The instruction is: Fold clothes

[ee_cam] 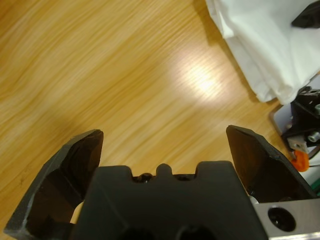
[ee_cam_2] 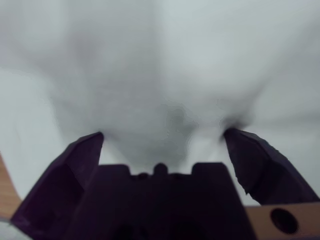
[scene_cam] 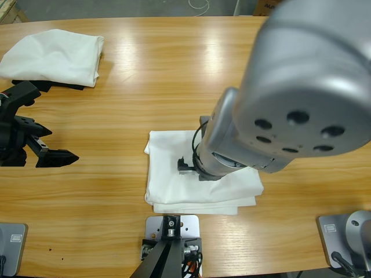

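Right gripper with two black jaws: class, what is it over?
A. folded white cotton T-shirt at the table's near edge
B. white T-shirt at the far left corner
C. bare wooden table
A: the right gripper presses open-jawed onto the folded white cotton T-shirt.

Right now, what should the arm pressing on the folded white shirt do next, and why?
Probably close its jaws on the shirt. The right gripper is down on the folded shirt, jaws spread with white cloth between them, so closing them should grip the shirt.
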